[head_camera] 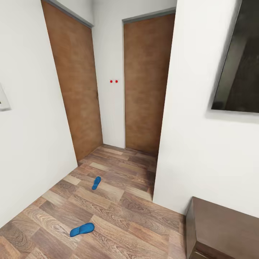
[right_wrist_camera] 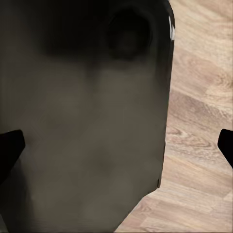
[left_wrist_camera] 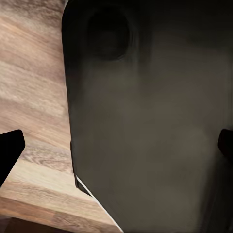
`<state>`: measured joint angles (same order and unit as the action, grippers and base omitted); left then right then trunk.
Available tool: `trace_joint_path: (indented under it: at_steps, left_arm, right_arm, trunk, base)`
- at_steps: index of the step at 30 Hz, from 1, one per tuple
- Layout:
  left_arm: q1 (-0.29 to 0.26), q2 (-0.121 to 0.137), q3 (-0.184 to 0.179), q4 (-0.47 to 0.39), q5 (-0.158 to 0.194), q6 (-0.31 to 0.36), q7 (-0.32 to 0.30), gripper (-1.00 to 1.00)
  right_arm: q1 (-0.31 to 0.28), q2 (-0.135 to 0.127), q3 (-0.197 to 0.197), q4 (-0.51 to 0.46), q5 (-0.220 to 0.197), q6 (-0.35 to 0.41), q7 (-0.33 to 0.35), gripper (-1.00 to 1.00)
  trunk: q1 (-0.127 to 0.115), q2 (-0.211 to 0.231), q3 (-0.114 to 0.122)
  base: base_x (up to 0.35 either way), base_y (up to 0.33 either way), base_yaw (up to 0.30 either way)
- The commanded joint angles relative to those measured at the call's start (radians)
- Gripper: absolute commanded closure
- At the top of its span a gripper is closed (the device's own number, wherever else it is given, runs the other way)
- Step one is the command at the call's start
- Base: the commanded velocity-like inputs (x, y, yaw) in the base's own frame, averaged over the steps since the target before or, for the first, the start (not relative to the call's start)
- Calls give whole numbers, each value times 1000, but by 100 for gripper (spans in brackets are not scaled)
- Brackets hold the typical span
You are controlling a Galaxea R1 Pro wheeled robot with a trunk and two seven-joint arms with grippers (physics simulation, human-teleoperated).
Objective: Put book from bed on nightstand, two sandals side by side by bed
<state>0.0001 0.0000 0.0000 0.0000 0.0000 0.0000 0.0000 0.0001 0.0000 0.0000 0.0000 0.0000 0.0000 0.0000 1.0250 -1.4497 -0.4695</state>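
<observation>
Two bright blue sandals lie apart on the wood floor in the head view. One sandal point(head_camera: 96, 182) is farther off, near the doors, and the other sandal point(head_camera: 82, 229) is closer, at the lower left. The book, the bed and the nightstand are out of view. In the left wrist view my left gripper point(left_wrist_camera: 116, 148) is open, with its black fingertips point(left_wrist_camera: 10, 150) at the picture's two sides and nothing between them. My right gripper point(right_wrist_camera: 116, 145) is open too and holds nothing. Both hang beside a dark part of my own body, over the floor.
Ahead is a narrow hallway with two shut brown doors point(head_camera: 77, 82) point(head_camera: 145, 82). A white wall corner point(head_camera: 162, 144) juts out at the right and carries a dark panel point(head_camera: 239, 61). A dark brown wooden cabinet point(head_camera: 223, 230) stands at the lower right.
</observation>
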Motion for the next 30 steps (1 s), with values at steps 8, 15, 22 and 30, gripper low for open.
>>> trace_joint_path:
  at_steps: [8,15,22,30]
  left_arm:
    - [-19,-5,-1,-8,4,0,-13,-100]
    - [-13,-4,-1,-29,6,26,-13,-100]
    - [-8,-3,-1,-47,6,61,-12,-100]
    - [-6,-2,-2,-57,6,70,-12,-100]
  right_arm:
    - [-8,15,13,5,6,8,24,-100]
    - [-13,22,11,4,2,0,24,-100]
    - [-17,26,10,3,2,-4,20,-100]
    - [-18,27,8,3,2,-1,15,-100]
  trunk:
    - [0,0,0]
    - [0,0,0]
    - [0,0,0]
    - [0,0,0]
  base:
    - [0,0,0]
    - [0,0,0]
    - [0,0,0]
    - [0,0,0]
